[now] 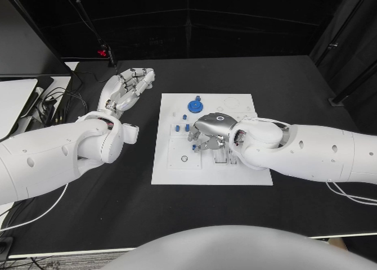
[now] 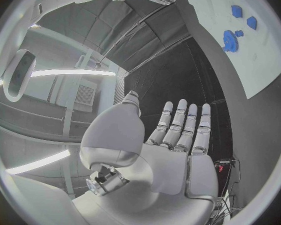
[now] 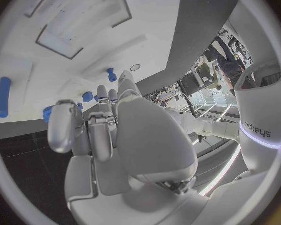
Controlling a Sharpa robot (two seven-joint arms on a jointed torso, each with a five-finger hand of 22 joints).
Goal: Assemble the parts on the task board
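The right hand (image 1: 211, 130) hovers, fingers curled and seemingly empty, mid-frame over the task board (image 1: 176, 171), nearest the small blue parts (image 1: 179, 128) at its left; the left hand (image 1: 128, 87) is held open above the worktop, upper left.

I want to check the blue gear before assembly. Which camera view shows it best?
The head view shows the blue gear best: seen from above, unobstructed, at the far part of the task board. The left wrist view shows it small and at an angle near the rim. In the right wrist view I cannot identify it.

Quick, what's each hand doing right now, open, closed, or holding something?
Left hand: open, fingers straight, holding nothing, off to the side of the task board.
Right hand: over the board, fingers curled down; whether it holds a part cannot be told.
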